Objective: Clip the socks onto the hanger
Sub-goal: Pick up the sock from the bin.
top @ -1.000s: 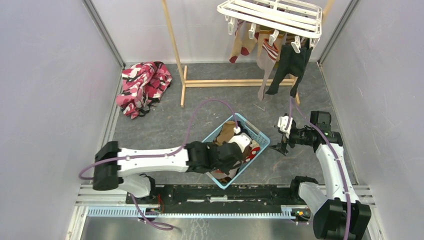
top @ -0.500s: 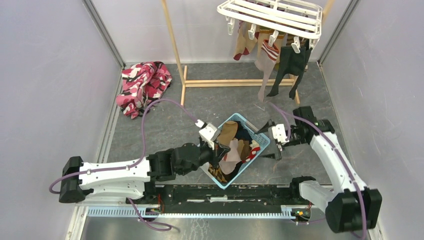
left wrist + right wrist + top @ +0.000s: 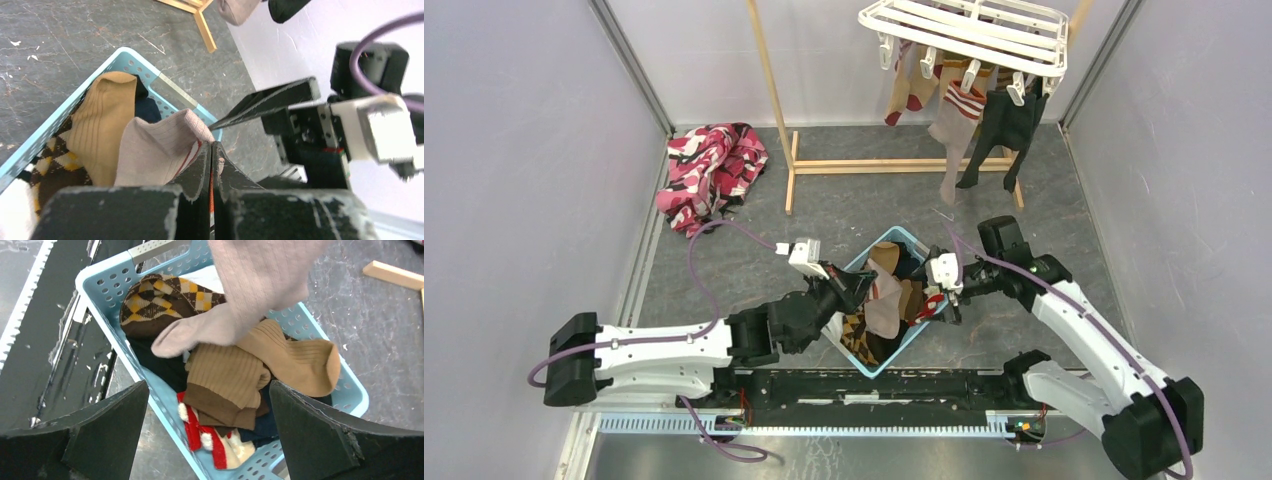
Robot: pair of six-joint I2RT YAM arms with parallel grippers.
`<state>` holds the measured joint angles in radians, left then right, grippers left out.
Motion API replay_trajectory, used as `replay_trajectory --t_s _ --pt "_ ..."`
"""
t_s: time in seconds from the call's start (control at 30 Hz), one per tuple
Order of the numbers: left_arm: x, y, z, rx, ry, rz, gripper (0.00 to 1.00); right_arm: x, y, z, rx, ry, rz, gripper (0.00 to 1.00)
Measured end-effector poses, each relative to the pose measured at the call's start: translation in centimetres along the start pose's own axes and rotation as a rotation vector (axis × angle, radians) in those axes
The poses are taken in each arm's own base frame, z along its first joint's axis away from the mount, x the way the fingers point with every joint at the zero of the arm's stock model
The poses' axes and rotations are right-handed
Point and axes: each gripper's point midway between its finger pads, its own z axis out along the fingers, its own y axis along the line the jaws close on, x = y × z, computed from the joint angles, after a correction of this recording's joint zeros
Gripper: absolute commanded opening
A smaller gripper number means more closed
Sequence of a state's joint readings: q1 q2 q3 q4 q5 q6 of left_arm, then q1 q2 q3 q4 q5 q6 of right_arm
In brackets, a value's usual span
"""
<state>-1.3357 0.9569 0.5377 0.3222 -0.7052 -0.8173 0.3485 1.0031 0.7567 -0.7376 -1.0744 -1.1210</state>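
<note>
My left gripper (image 3: 856,288) is shut on the red-white striped cuff of a grey sock (image 3: 882,305) and holds it up over the light blue basket (image 3: 904,347). In the left wrist view the cuff is pinched between the closed jaws of that gripper (image 3: 211,145), and the sock (image 3: 155,150) drapes away. My right gripper (image 3: 939,300) is open over the basket's right side. It is empty (image 3: 210,440), with the grey sock (image 3: 250,290) hanging ahead of it. The white hanger (image 3: 969,30) holds tan, grey striped and black socks (image 3: 999,130).
The basket (image 3: 115,262) holds an argyle sock (image 3: 170,297), tan socks (image 3: 295,357) and a red-white one (image 3: 210,440). A wooden frame stand (image 3: 774,100) carries the hanger. A pink, red and black cloth (image 3: 712,172) lies at the far left. Walls close both sides.
My left gripper has risen over the basket's left edge with the grey sock in it. My right gripper has moved left to the basket's right side.
</note>
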Motion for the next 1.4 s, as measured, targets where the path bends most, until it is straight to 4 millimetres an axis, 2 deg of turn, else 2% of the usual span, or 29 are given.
replay_trajectory --t_s 0.07,0.2,0.3,0.33,0.53,0.63,0.7,0.77,0.83,0.87,0.93,1.0,1.07,1.17,1.27,1.4 --pt "-0.3 -0.4 0.6 -0.027 -0.013 -0.037 0.02 0.2 0.3 0.5 0.023 0.036 0.018 0.98" --pt "-1.1 -0.9 1.1 -0.06 -0.044 -0.099 0.02 -1.0 -1.8 0.6 0.097 -0.001 0.022 0.98" --pt "-1.1 -0.9 1.3 -0.068 -0.054 -0.135 0.02 -1.2 -2.3 1.1 0.131 -0.055 0.059 0.97" --pt "-1.1 -0.8 1.3 -0.072 -0.056 -0.139 0.02 -1.2 -2.2 1.3 0.135 -0.071 0.082 0.94" --pt "-0.3 -0.4 1.8 -0.092 -0.052 -0.168 0.02 -1.5 -2.5 2.0 0.15 -0.14 0.18 0.58" --pt "-0.2 -0.6 1.9 -0.09 -0.053 -0.178 0.02 -1.7 -2.9 2.1 0.151 -0.156 0.207 0.45" --pt "-0.3 -0.7 1.9 -0.085 -0.054 -0.183 0.02 -1.6 -3.0 2.3 0.144 -0.16 0.229 0.28" --pt "-0.3 -0.8 1.9 -0.08 -0.054 -0.189 0.02 -1.5 -3.0 2.5 0.135 -0.159 0.245 0.0" --pt "-0.3 -0.9 1.9 -0.075 -0.051 -0.191 0.02 -1.5 -3.0 2.5 0.126 -0.158 0.251 0.0" --pt "-0.2 -1.0 1.9 -0.072 -0.048 -0.192 0.07 -1.5 -2.9 2.5 0.12 -0.153 0.259 0.0" --pt "-0.1 -1.0 2.0 -0.068 -0.041 -0.181 0.28 -1.7 -3.0 2.4 0.109 -0.145 0.253 0.0" --pt "0.2 -0.8 2.2 -0.073 -0.019 -0.138 0.41 -2.2 -3.1 2.0 0.09 -0.138 0.231 0.0" --pt "0.6 -0.5 2.4 -0.087 0.01 -0.08 0.58 -2.8 -3.4 1.2 0.073 -0.144 0.202 0.0" --pt "1.2 0.2 1.9 -0.072 0.079 0.069 0.77 -3.1 -3.9 -0.1 0.072 -0.154 0.174 0.0" --pt "2.2 0.0 0.0 0.052 0.168 0.232 0.84 -2.5 -3.4 -0.4 0.054 -0.157 0.192 0.0" --pt "4.4 0.2 -3.3 0.291 0.254 0.406 0.86 -1.5 -2.4 0.1 0.004 -0.158 0.23 0.0"
